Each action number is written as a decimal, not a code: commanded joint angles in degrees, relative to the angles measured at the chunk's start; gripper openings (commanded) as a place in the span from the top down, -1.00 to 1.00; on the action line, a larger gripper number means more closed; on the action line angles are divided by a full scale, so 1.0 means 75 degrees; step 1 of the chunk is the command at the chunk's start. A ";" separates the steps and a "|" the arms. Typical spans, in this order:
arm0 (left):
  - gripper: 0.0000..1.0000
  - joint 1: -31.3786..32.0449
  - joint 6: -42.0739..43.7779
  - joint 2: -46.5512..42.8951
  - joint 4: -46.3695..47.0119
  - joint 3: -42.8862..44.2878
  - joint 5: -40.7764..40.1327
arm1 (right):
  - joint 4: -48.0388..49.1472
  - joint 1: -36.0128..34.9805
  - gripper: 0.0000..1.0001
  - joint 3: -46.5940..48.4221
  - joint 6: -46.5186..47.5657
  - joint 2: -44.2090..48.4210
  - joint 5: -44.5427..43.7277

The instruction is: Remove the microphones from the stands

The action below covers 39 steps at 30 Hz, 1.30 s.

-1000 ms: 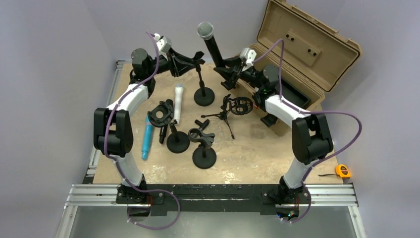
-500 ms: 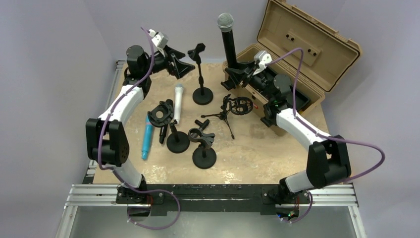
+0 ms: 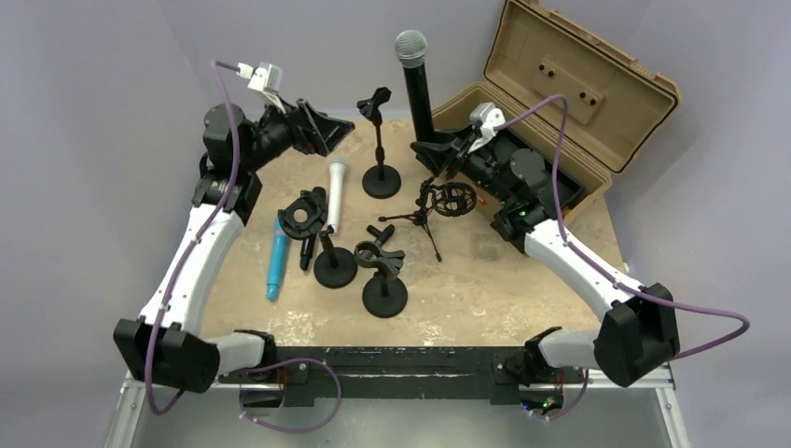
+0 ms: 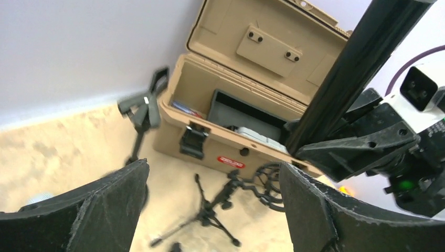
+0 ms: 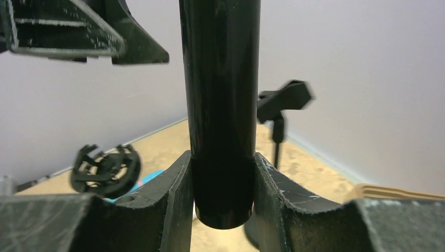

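The right end effector (image 3: pixel 440 149) clamps the microphone (image 3: pixel 417 89) upright, tan case (image 3: pixel 578 89) just behind. The left end effector (image 3: pixel 328 127) gapes empty, the bare stand (image 3: pixel 381 154) between them.

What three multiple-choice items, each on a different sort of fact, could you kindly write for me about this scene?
1. Where is the black microphone?
A) clipped in a stand
B) upright in the right gripper
C) lying on the table

2. What colour is the open case?
A) tan
B) red
C) white

3. How does the left gripper stand?
A) shut on a stand
B) shut on the microphone
C) open, holding nothing

Answers:
1 B: the right wrist view shows both fingers clamped on the black shaft.
2 A: its lid and shell are tan in the top view.
3 C: the left wrist view shows the fingers spread wide with nothing between them.
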<state>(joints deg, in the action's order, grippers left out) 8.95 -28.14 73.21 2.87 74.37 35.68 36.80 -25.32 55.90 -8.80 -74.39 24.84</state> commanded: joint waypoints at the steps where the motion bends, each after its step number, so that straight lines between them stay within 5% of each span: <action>1: -0.84 0.0913 -0.0742 -0.1032 -0.1453 -0.0413 -0.1501 | -0.0229 -0.0751 1.00 0.0365 -0.0727 0.0149 -0.0666; 8: -0.90 0.2170 -0.0535 -0.2150 -0.1941 -0.0622 -0.3521 | 0.0512 -0.1827 1.00 0.0106 -0.2170 0.0107 -0.0884; 25: -0.63 0.2415 -0.0443 -0.2288 -0.1112 -0.0572 -0.2449 | 0.1026 -0.3089 1.00 0.0072 -0.2609 -0.0425 -0.1004; 30: -0.01 0.2422 -0.0210 -0.2304 -0.1721 -0.0449 -0.2904 | 0.1035 -0.3213 1.00 0.0163 -0.2628 -0.0429 -0.0963; 33: 0.20 0.2428 0.0045 -0.2431 -0.1836 -0.0435 -0.3052 | 0.1044 -0.3305 1.00 0.0133 -0.2635 -0.0398 -0.1021; 37: 0.78 0.2425 0.0293 -0.2442 -0.2115 -0.0199 -0.2952 | 0.1094 -0.3434 1.00 0.0153 -0.2627 -0.0416 -0.1000; 38: 0.97 0.2427 0.0364 -0.2457 -0.2189 -0.0155 -0.2985 | 0.1062 -0.3459 0.95 0.0196 -0.2599 -0.0426 -0.0984; 39: 1.00 0.2428 0.0435 -0.2479 -0.2277 -0.0117 -0.3073 | 0.1031 -0.3483 0.70 0.0225 -0.2556 -0.0440 -0.0961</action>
<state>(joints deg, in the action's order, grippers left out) 27.24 -28.80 55.44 -11.99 70.46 15.07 40.47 -50.24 55.68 -28.12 -78.50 16.93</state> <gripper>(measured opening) 0.363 0.362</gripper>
